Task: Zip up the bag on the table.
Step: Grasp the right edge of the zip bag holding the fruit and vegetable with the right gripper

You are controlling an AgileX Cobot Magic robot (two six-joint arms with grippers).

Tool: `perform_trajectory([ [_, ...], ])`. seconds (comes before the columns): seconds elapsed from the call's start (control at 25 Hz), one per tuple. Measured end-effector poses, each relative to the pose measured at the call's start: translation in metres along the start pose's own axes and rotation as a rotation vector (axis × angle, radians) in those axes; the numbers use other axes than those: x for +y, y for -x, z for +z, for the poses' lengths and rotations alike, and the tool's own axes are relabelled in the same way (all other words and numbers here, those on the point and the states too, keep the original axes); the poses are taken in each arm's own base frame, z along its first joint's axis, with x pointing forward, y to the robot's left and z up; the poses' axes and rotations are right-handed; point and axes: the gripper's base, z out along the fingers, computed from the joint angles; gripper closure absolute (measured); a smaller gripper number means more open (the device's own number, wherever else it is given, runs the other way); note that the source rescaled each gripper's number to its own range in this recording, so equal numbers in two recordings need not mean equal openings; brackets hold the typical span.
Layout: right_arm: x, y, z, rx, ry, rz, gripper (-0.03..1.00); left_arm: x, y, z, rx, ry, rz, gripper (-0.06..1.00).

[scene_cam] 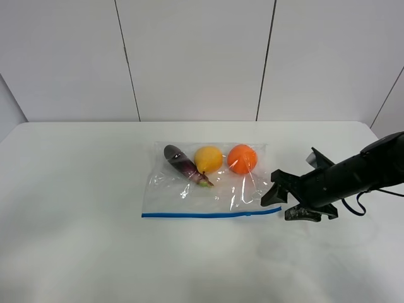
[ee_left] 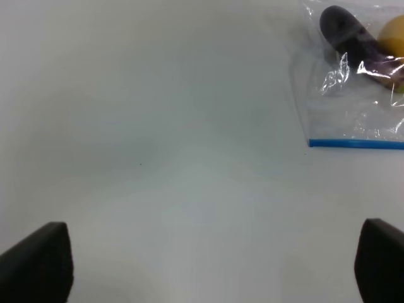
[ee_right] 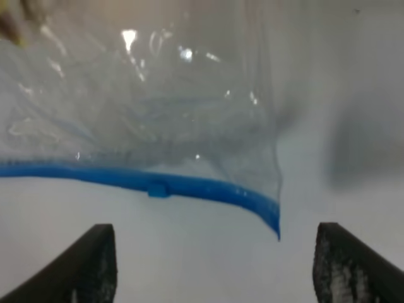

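The clear crinkly bag (scene_cam: 208,189) lies flat on the white table (scene_cam: 82,208), its blue zip strip (scene_cam: 211,214) along the near edge. Through the plastic show an eggplant (scene_cam: 183,164), a yellow fruit (scene_cam: 208,158) and an orange (scene_cam: 242,158). My right gripper (scene_cam: 273,194) hovers open just off the bag's right end; the right wrist view shows the strip's end (ee_right: 268,211) and a small slider tab (ee_right: 158,188) ahead of its fingers (ee_right: 95,262). My left gripper (ee_left: 211,268) is open over bare table, away from the bag's left corner (ee_left: 310,142). The left arm is out of the high view.
A pale panelled wall (scene_cam: 196,60) stands behind the table's far edge. The right arm (scene_cam: 353,173) reaches in low from the right side. Bare white tabletop stretches left of the bag and in front of it.
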Motion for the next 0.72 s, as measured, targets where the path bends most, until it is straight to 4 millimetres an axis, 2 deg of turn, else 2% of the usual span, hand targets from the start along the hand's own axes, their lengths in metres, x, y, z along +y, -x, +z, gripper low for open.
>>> perform_trajectory([
  [0.28, -0.007, 0.003, 0.011, 0.006, -0.022, -0.005, 0.14, 0.000, 0.000, 0.000, 0.000, 0.000, 0.000, -0.06],
  [0.44, -0.013, 0.008, 0.022, 0.027, -0.029, -0.011, 0.20, 0.000, 0.000, 0.000, 0.000, 0.000, 0.000, -0.06],
  [0.64, -0.012, 0.014, 0.026, 0.023, -0.019, -0.033, 0.22, 0.000, 0.000, 0.000, 0.000, 0.000, 0.000, -0.06],
  [0.72, -0.012, 0.014, 0.027, 0.022, -0.022, -0.042, 0.28, 0.000, 0.000, 0.000, 0.000, 0.000, 0.000, -0.06],
])
